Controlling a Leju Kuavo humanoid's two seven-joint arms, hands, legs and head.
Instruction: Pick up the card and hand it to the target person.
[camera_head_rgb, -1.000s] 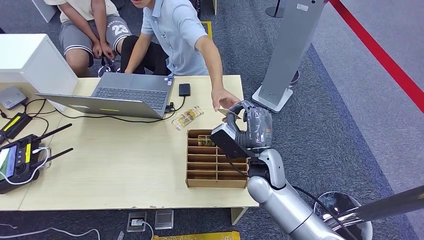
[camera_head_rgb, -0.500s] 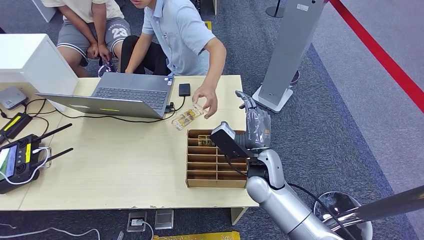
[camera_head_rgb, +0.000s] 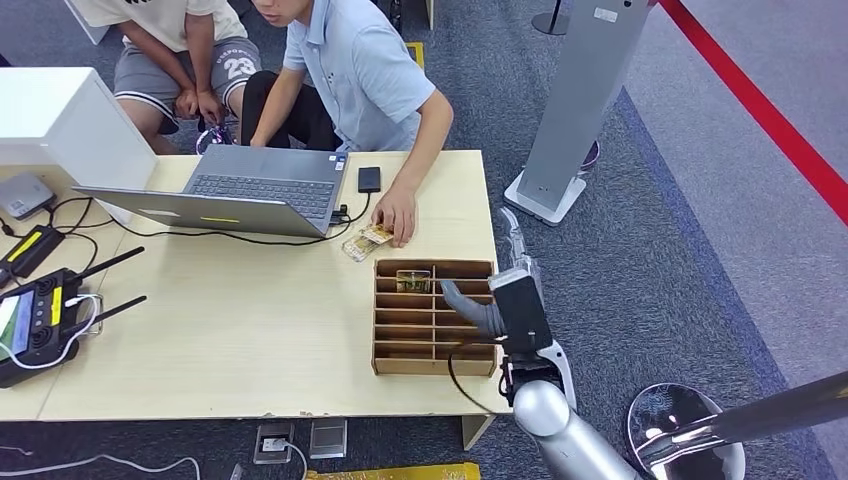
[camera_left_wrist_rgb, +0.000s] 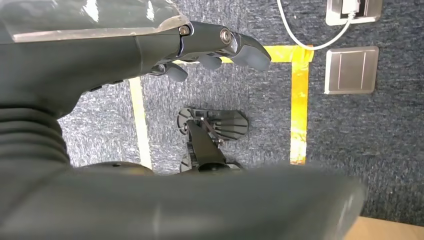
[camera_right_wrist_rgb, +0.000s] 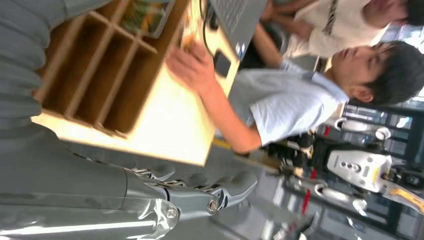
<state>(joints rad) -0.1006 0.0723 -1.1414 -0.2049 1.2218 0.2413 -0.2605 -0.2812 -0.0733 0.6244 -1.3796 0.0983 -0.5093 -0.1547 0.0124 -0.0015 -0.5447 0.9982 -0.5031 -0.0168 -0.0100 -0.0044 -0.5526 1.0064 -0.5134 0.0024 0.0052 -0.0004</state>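
The person in the light blue shirt (camera_head_rgb: 360, 75) presses a hand (camera_head_rgb: 398, 213) on the yellow cards (camera_head_rgb: 366, 239) lying on the table beside the laptop. Another card (camera_head_rgb: 412, 281) stands in a back slot of the wooden slotted box (camera_head_rgb: 434, 345). My right hand (camera_head_rgb: 503, 292) hovers at the box's right end, fingers stretched out and apart, holding nothing. The right wrist view has those fingers (camera_right_wrist_rgb: 200, 194) below the box (camera_right_wrist_rgb: 85, 80), with the person's hand (camera_right_wrist_rgb: 192, 67) beyond. My left hand (camera_left_wrist_rgb: 150, 45) hangs over the carpet, fingers extended, holding nothing.
An open laptop (camera_head_rgb: 250, 190), a black phone (camera_head_rgb: 369, 179) and cables lie at the table's back. A remote controller (camera_head_rgb: 35, 320) sits at the left edge. A white box (camera_head_rgb: 60, 120) stands back left. A second person sits behind. A grey pillar (camera_head_rgb: 580, 100) stands to the right.
The person took the card from my raised right hand and set it on the table by the laptop. My right hand opened, then dropped and drew back to the box's right end.
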